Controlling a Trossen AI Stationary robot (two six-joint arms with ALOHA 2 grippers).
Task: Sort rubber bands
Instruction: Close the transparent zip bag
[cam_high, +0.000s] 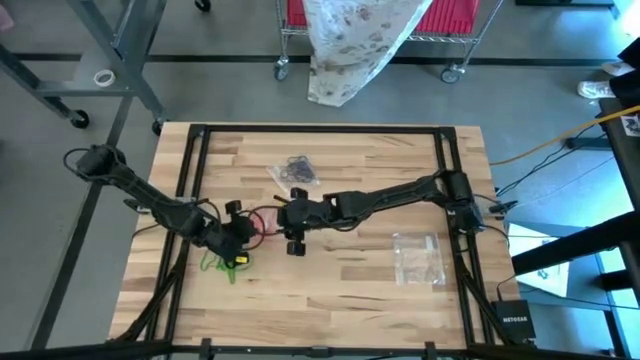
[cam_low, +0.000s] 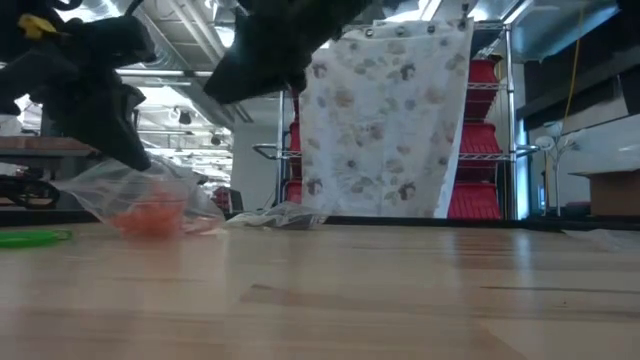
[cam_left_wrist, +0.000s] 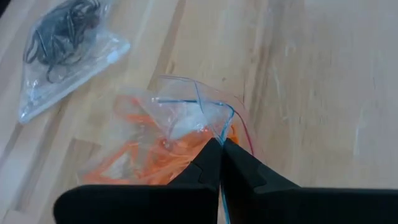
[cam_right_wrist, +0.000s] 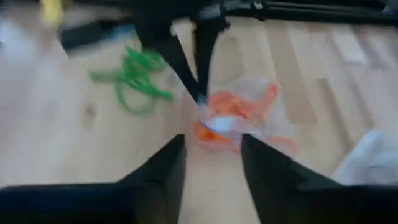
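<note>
A clear bag of orange-red rubber bands (cam_left_wrist: 149, 158) lies on the table near its middle, left of centre, also seen in the high view (cam_high: 263, 222). My left gripper (cam_left_wrist: 221, 142) is shut on this bag's mouth. My right gripper (cam_right_wrist: 211, 143) stands open just to the bag's right, above the table, with nothing between its fingers; the bag (cam_right_wrist: 239, 115) shows beyond them. Loose green rubber bands (cam_high: 225, 262) lie on the wood toward the near edge. Black rubber bands sit in a second clear bag (cam_high: 297, 170) farther back. My left gripper pinches the bag's upper edge at the coloured zip strip (cam_left_wrist: 217, 127) between its two fingers. The fingers slant down at it from the table's left. The mouth is raised, while the bag's lower part with the bands (cam_low: 150, 215) rests on the table.
An empty clear bag (cam_high: 418, 258) lies flat at the right. Black frame rails (cam_high: 195, 160) run along the table's left and right sides. Bare wood lies open in the near middle and at the far right.
</note>
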